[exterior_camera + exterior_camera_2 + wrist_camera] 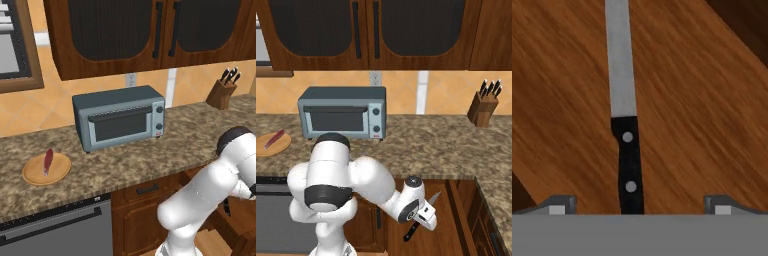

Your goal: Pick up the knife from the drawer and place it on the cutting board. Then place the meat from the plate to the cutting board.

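Knife [626, 125] lies flat on the wooden floor of the open drawer [702, 125], its black handle running between the spread fingertips [559, 205] of the gripper [637, 207], which is released and grasps nothing. Judging from this, the task has barely begun: the knife is not yet picked up. Meat [48, 160] rests on the round plate [35, 175], on the counter [190, 135] left of the toaster oven [120, 117].

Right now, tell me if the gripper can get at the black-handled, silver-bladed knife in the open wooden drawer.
Probably yes. The gripper hangs over the drawer, jaws open, a fingertip either side of the knife handle, with nothing lying between them.
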